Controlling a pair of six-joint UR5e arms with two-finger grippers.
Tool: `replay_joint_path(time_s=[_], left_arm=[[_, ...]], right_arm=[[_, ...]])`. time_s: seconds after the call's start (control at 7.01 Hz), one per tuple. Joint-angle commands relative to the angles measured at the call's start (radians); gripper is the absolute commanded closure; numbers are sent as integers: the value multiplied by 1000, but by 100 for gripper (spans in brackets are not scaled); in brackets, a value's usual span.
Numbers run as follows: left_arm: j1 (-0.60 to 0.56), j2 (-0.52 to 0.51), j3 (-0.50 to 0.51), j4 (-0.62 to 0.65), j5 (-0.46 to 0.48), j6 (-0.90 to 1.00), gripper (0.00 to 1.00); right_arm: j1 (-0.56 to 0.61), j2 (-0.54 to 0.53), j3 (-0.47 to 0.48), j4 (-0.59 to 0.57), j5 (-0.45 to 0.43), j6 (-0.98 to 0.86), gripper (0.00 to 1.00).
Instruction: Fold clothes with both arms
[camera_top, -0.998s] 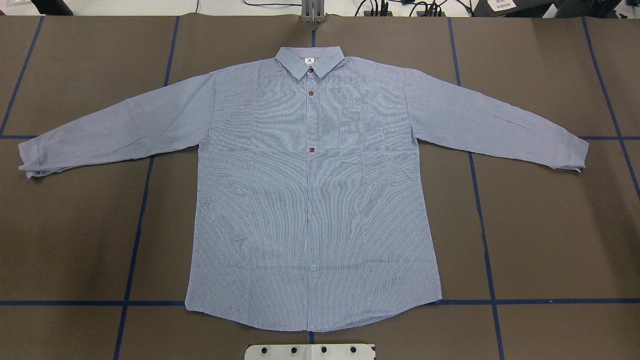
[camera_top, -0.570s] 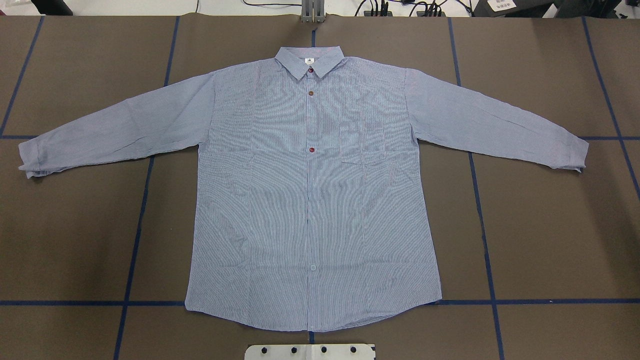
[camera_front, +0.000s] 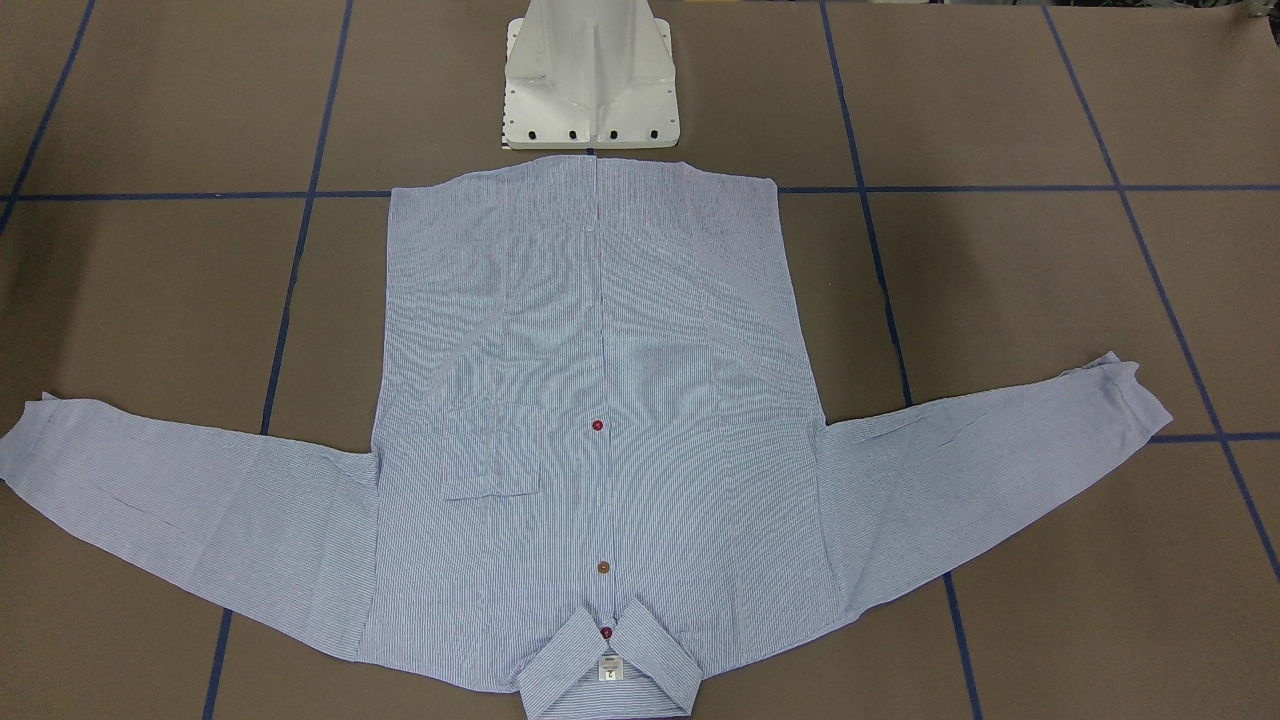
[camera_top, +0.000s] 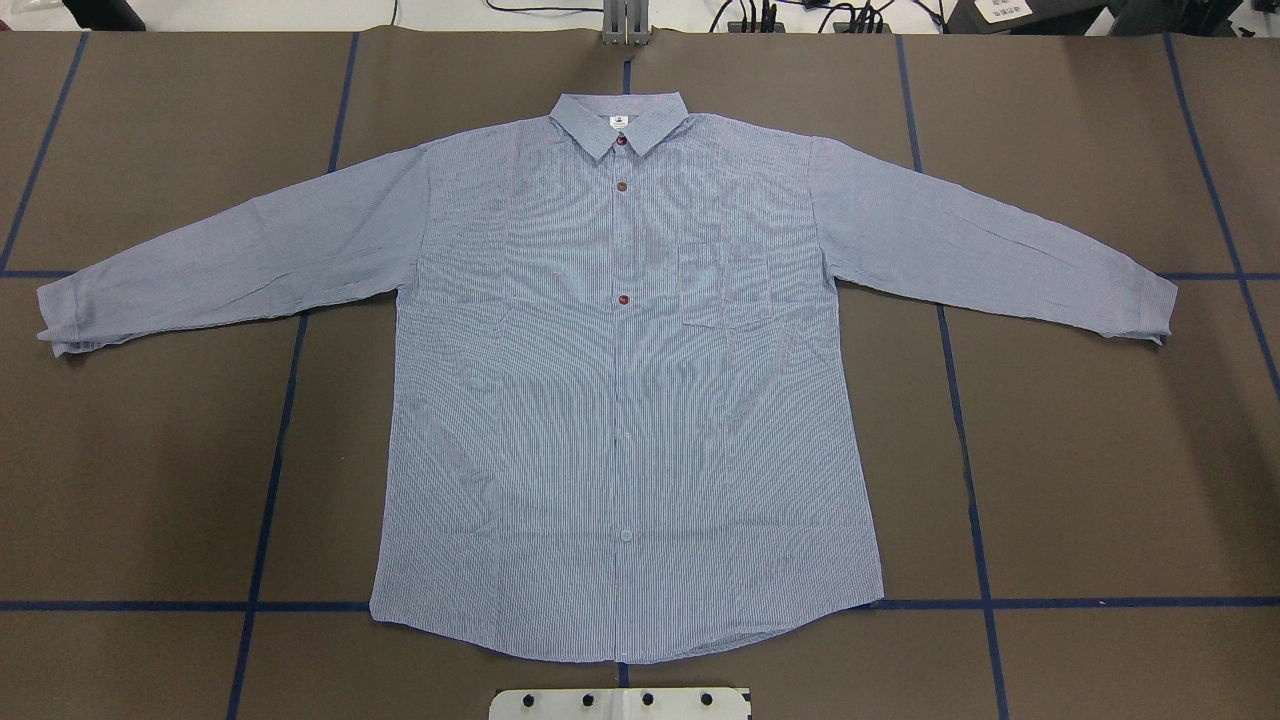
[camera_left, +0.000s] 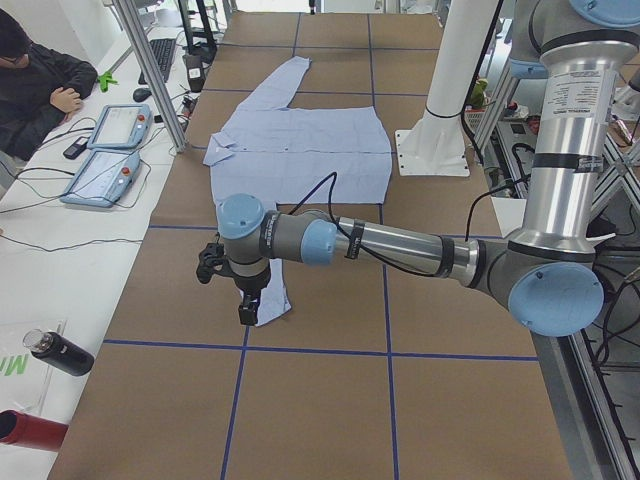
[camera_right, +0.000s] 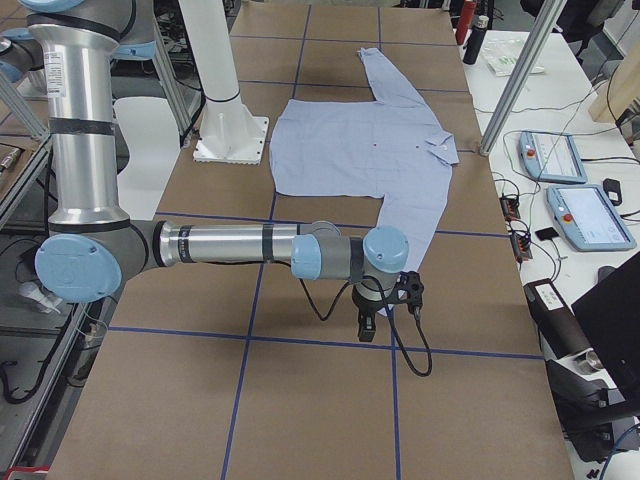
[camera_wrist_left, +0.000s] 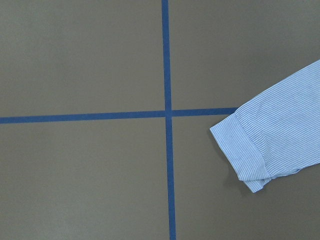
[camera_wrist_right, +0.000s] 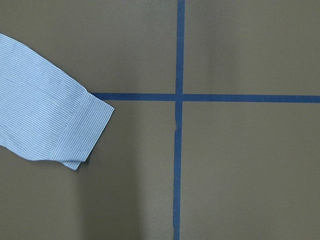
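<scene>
The light blue-and-white striped shirt (camera_top: 625, 400) lies flat and face up on the brown table, buttoned, both sleeves spread out, collar at the far edge. It also shows in the front view (camera_front: 600, 330). In the left side view my left gripper (camera_left: 245, 300) hangs above the near sleeve's cuff. In the right side view my right gripper (camera_right: 368, 325) hangs just beyond the other cuff. I cannot tell whether either is open or shut. The left wrist view shows one cuff (camera_wrist_left: 250, 150), the right wrist view the other cuff (camera_wrist_right: 75, 130); no fingers show in either.
The white pedestal base (camera_front: 590, 80) stands at the shirt's hem. Blue tape lines (camera_top: 270, 470) cross the table. A side bench holds teach pendants (camera_left: 110, 150) and bottles (camera_left: 60, 352); a person (camera_left: 30, 80) sits there.
</scene>
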Motion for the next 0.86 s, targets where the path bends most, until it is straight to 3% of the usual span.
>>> replay_joint_path(time_s=[0.0,0.14,0.43,0.71], left_arm=[[6,-20,-46,-57,-9,-9,1],[11,-61,-43,-58,-8,-12,1],[13,-31,-15,-162,-9,-9,1],[17,-48,0,-233,-8,-10,1]], right_arm=[[-28,12,12,2,3,3,0],[-55,24,5,0,2,1,0],[-106,69,-8,12,2,88,0],[-140,70,-102,308,3,172,0]])
